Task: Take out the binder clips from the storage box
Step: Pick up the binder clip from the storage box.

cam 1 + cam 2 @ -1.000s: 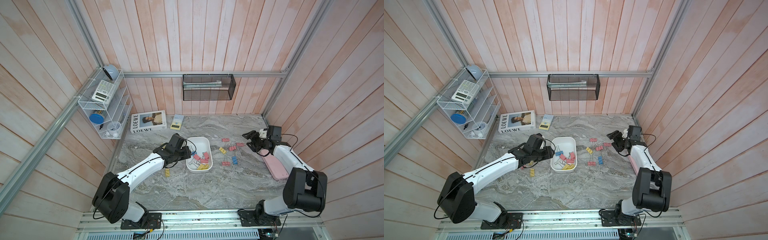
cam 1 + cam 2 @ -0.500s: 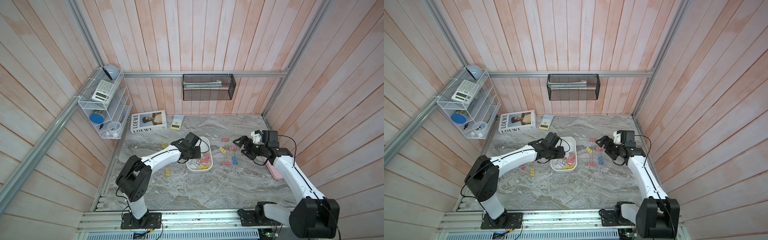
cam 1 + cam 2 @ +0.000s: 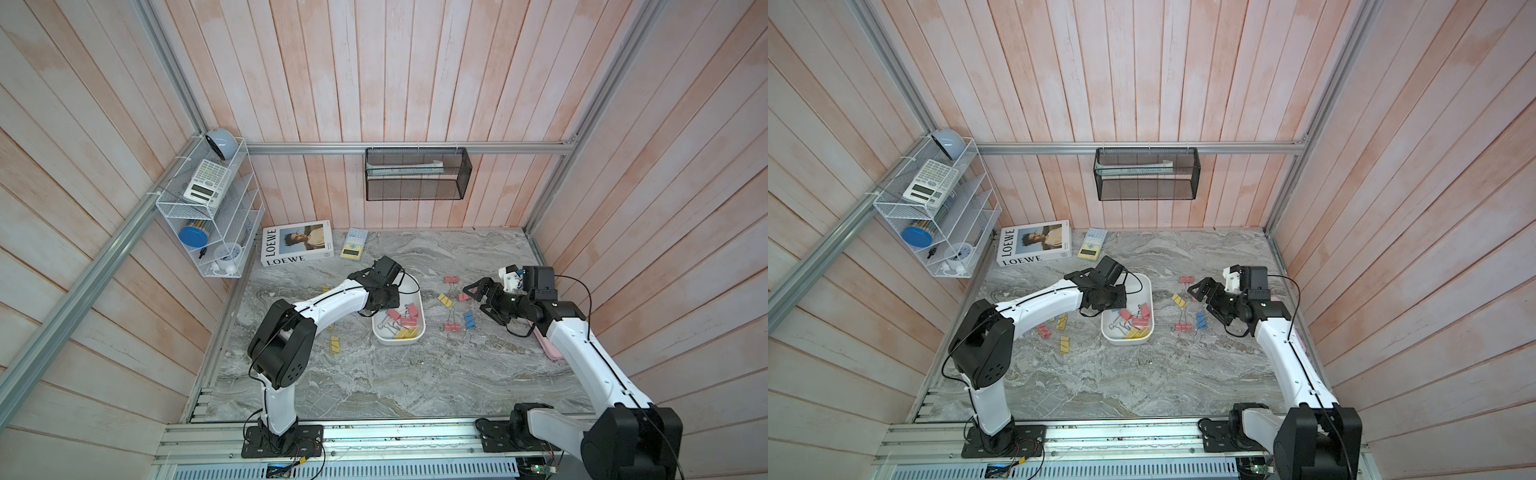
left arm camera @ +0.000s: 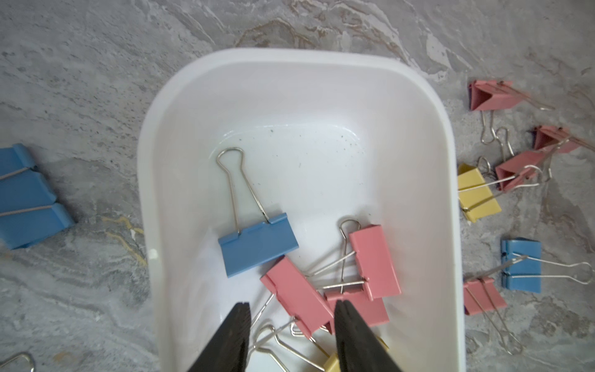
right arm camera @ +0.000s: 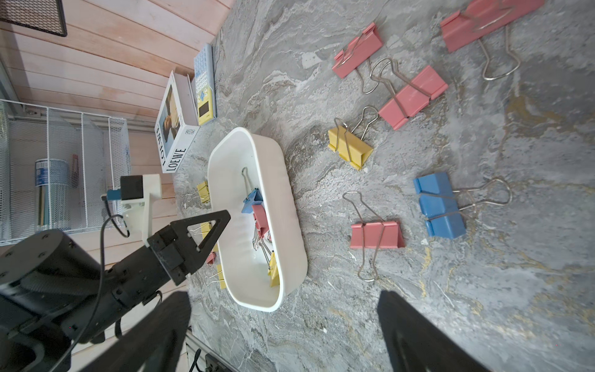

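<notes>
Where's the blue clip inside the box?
Left wrist view: the blue clip lies on the storage box floor, near its middle, beside a pink clip.

You have the storage box (image 3: 398, 341) mid-table, several binder clips (image 3: 405, 318) in its near end. More lie on the table (image 3: 374, 386) left and right of it; book (image 3: 297, 243) behind.

A robot lab cell dressed as an office desk: plank walls (image 3: 415, 83) on an aluminium frame (image 3: 407, 148), two arms (image 3: 332, 300) bolted to a rail (image 3: 395, 434) by a marble-look tabletop (image 3: 374, 374), with a calculator (image 3: 207, 183) in a wire rack (image 3: 208, 216), a book (image 3: 297, 243) and clips (image 3: 446, 300).
</notes>
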Available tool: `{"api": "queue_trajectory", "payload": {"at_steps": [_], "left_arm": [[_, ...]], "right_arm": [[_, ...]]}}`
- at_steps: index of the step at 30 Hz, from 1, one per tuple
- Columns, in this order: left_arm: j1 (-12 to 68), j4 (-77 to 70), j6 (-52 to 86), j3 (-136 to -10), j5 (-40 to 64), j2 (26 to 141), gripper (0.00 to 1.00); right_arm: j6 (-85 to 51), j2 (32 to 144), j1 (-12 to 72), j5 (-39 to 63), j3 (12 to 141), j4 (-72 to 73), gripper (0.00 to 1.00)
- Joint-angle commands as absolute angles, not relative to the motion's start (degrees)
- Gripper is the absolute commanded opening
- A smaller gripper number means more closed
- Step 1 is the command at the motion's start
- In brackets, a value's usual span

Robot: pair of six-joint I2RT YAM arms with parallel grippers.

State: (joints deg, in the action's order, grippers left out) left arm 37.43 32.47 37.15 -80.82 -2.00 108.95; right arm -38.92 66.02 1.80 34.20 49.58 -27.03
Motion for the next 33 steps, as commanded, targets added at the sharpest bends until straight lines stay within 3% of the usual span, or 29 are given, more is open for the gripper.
{"api": "queue_trajectory", "payload": {"at_steps": [1,6,9,19,33], "left_arm": [[36.5,33.8,38.3,-83.9,-2.9,111.5,0.49],[35.8,34.8,38.4,-87.2,-2.7,115.0,0.47],[35.3,35.8,38.8,-89.1,-2.7,117.2,0.39],[34.6,39.0,38.3,-94.9,-4.6,122.7,0.38],[34.7,43.5,38.6,-102.7,-6.0,129.3,0.27]], "right_arm": [[-38.2,64.7,2.1,37.5,48.7,-24.9,0.98],[-37.4,64.0,2.1,37.9,48.8,-25.6,0.98],[-37.3,63.9,2.1,38.4,48.7,-25.3,0.98],[-37.7,63.5,2.1,39.1,48.0,-24.2,0.98],[-38.3,64.1,2.1,38.5,47.5,-23.2,0.98]]}}
